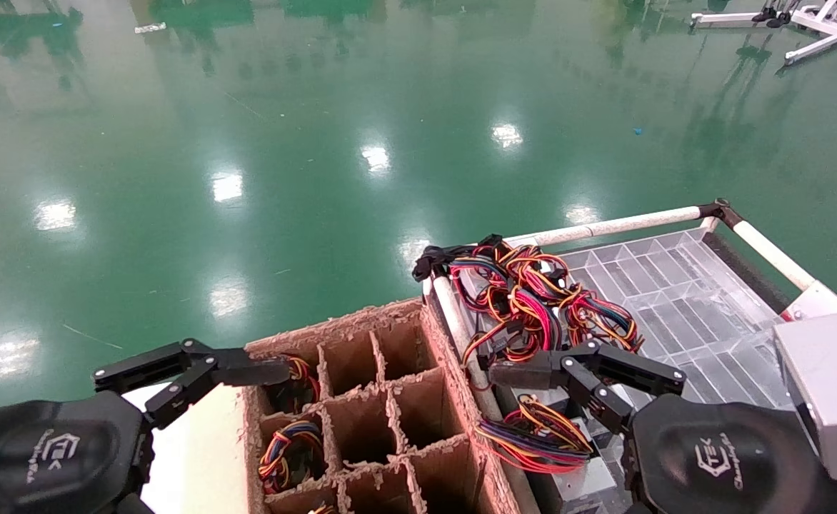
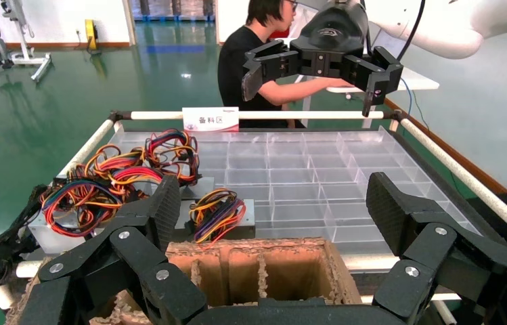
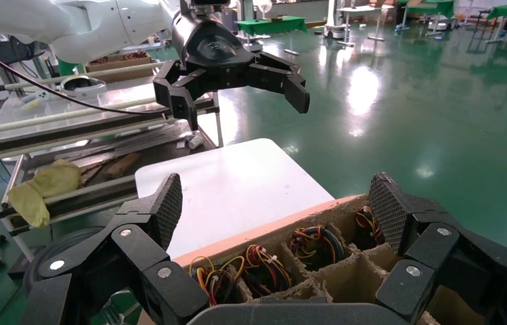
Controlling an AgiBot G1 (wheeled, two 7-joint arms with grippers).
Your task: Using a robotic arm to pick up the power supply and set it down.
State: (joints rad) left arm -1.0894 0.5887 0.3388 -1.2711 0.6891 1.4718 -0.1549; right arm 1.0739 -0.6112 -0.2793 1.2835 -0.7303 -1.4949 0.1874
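Several grey power supplies lie along the left side of the clear tray (image 1: 675,285). The power supply (image 1: 525,303) (image 2: 122,169) with a red, yellow, orange and black wire coil sits in the middle of that cluster. My right gripper (image 3: 277,203) is open and holds nothing. Its one visible finger (image 1: 525,371) hangs over the cluster, its tip just inside the rail beside the cardboard box. My left gripper (image 2: 277,203) is open too and holds nothing. Its finger (image 1: 254,372) is at the box's left edge. Each wrist view shows the other gripper farther off.
A divided cardboard box (image 1: 390,357) stands between my hands, with wire bundles (image 1: 290,442) in its left cells. White pipe rails (image 1: 618,225) frame the tray. A white table (image 3: 237,183) lies left of the box. A person (image 2: 250,61) stands beyond the tray.
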